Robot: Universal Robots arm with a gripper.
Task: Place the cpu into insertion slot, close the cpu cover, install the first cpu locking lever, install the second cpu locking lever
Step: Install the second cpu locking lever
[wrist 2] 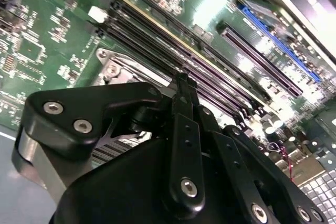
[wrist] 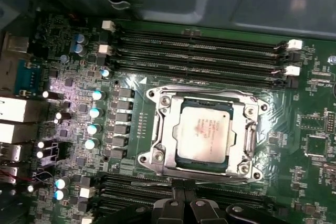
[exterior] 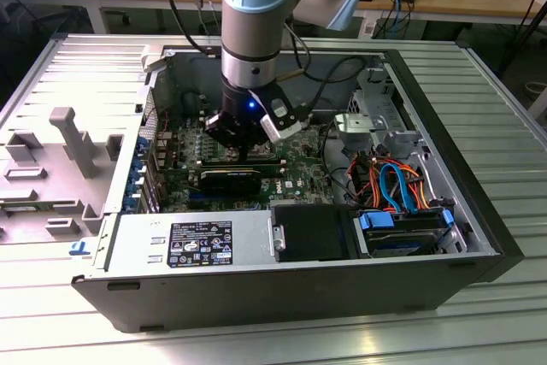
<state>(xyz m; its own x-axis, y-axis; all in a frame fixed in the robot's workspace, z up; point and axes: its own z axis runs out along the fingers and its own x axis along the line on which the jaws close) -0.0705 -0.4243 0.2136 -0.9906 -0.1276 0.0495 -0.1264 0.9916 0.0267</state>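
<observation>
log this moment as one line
pincer: beside socket, holding nothing | chip: seated in socket | cover: down over chip

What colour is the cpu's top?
Silvery-grey metal, best seen in the first wrist view: the cpu.

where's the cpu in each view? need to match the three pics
Exterior view: I can't make it out; the gripper is down over that part of the green board.
First wrist view: cpu, lying flat inside the cpu cover.
Second wrist view: can't tell; a corner of the cover's frame peeks past the gripper.
Shared landmark: the long black memory slots.
</observation>
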